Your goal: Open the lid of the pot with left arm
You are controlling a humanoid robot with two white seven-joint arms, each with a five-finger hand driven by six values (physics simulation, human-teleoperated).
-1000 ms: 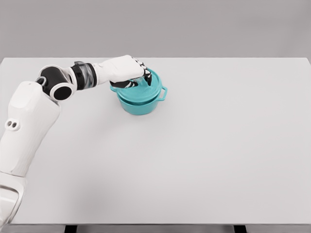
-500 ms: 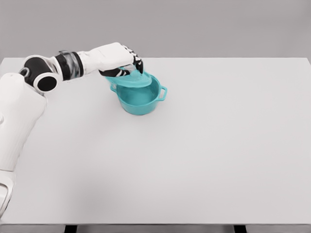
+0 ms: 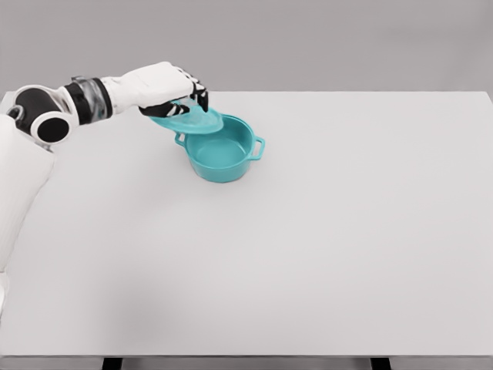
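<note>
The round teal lid (image 3: 187,119) has come clear of the squat teal two-handled pot (image 3: 223,154): a second ago it sat closed on the rim under the left hand (image 3: 166,86), half a second ago it was tipped up at the pot's left edge, and now it hangs tilted above and to the left of the pot, its right edge just over the pot's far-left rim. The left hand has its dark-tipped fingers (image 3: 202,95) curled down over the top of the lid and carries it; whether they pinch a knob cannot be made out, since the hand covers that spot. The pot's inside now shows open and looks empty, so the opening itself seems done, and what is left is likely only to take the lid aside or set it down.

The pot stands on the flat white surface (image 3: 323,254) toward its far-left part, not far from the back edge. Left of the pot and in front of it the surface gives broad room for putting the lid down; behind the pot there is far less before the edge
</note>
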